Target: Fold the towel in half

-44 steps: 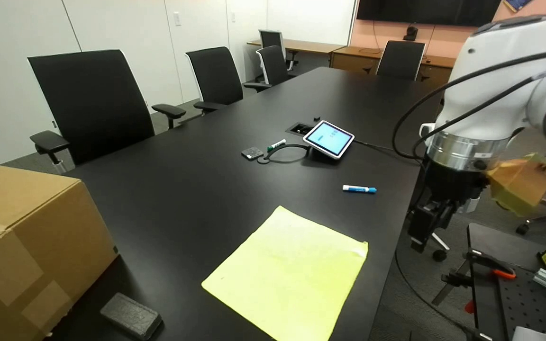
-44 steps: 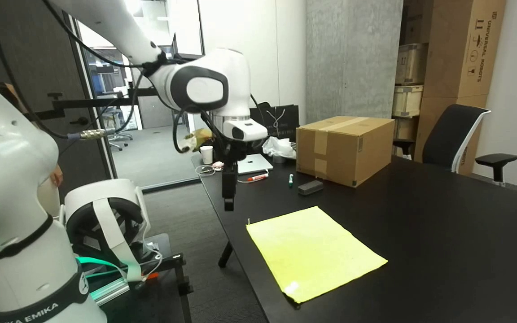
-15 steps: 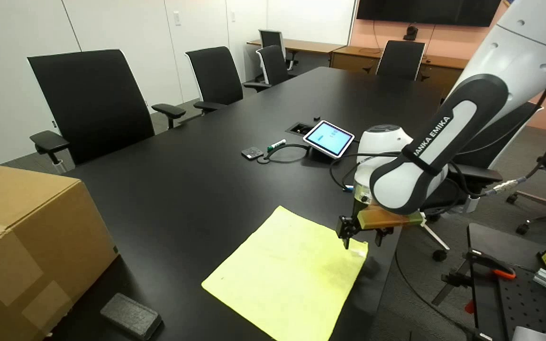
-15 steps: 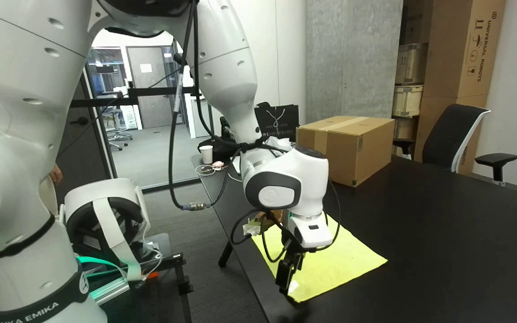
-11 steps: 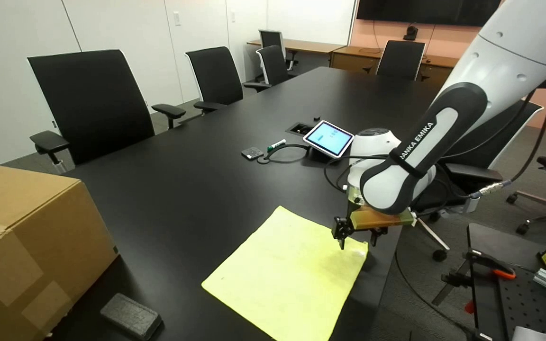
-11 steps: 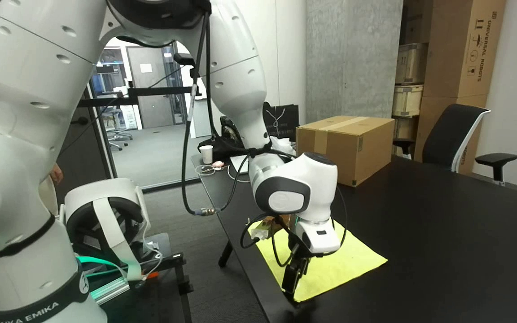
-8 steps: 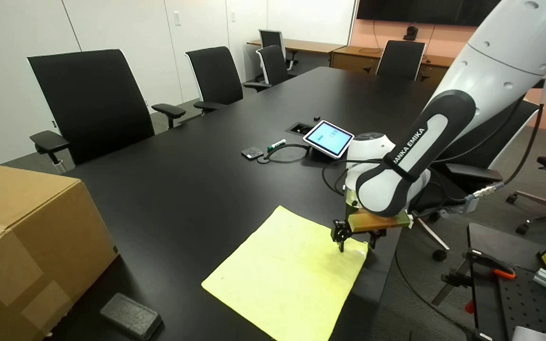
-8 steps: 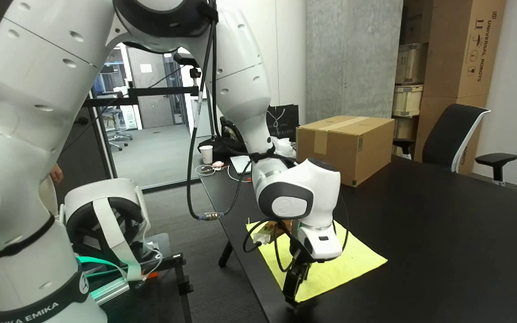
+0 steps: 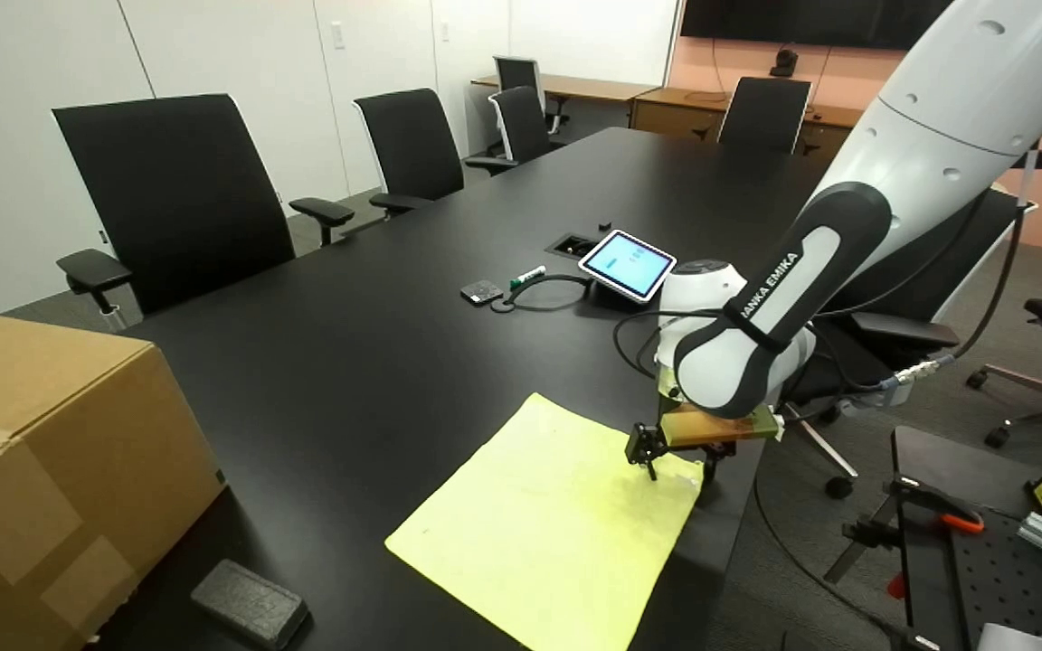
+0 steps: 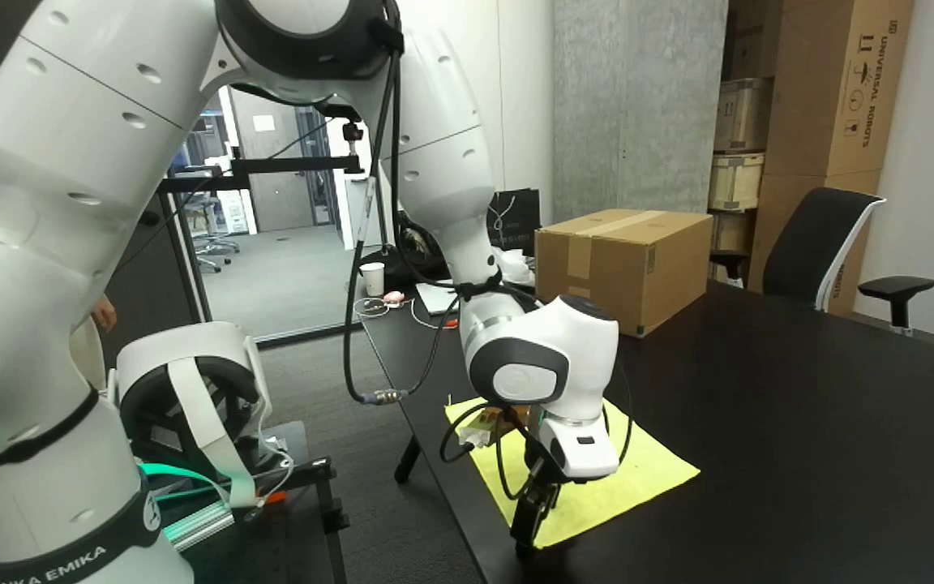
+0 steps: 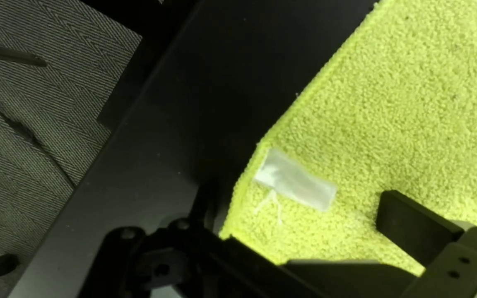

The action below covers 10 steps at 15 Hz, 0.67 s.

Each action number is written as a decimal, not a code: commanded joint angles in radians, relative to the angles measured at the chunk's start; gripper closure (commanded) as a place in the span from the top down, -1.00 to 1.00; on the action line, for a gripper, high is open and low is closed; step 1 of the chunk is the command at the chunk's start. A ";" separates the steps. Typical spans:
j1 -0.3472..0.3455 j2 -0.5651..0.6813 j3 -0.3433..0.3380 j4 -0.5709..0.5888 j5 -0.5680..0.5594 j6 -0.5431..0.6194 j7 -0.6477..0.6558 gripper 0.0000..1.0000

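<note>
The yellow towel (image 9: 530, 533) lies flat and unfolded on the black table; it also shows in an exterior view (image 10: 645, 470), partly behind the arm. In the wrist view the towel (image 11: 420, 103) has a white tag (image 11: 294, 180) near one corner. My gripper (image 9: 681, 476) is open at that corner and low over the table. In the wrist view the gripper (image 11: 298, 196) has one finger just off the towel's edge and the other over the cloth, with the tagged corner between them. Whether the fingertips touch the cloth or table I cannot tell.
The table edge (image 9: 738, 533) runs close beside the tagged corner. A cardboard box (image 9: 78, 488) and a dark eraser block (image 9: 251, 601) stand on the table. A tablet on a stand (image 9: 628, 264) is behind the arm. A headset (image 10: 191, 389) rests beside the robot base.
My gripper has swung in from beyond the table edge to the towel's tagged corner. In the last second it has shifted slightly and lowered, staying open. The towel has not visibly moved.
</note>
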 commanded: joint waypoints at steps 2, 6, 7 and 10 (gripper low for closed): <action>-0.012 0.007 0.020 -0.001 0.033 0.007 -0.015 0.92; -0.017 -0.014 0.029 -0.018 0.044 0.012 -0.021 0.25; -0.018 -0.020 0.031 -0.021 0.047 0.014 -0.021 0.10; -0.018 -0.040 0.039 -0.036 0.060 0.022 -0.022 -0.15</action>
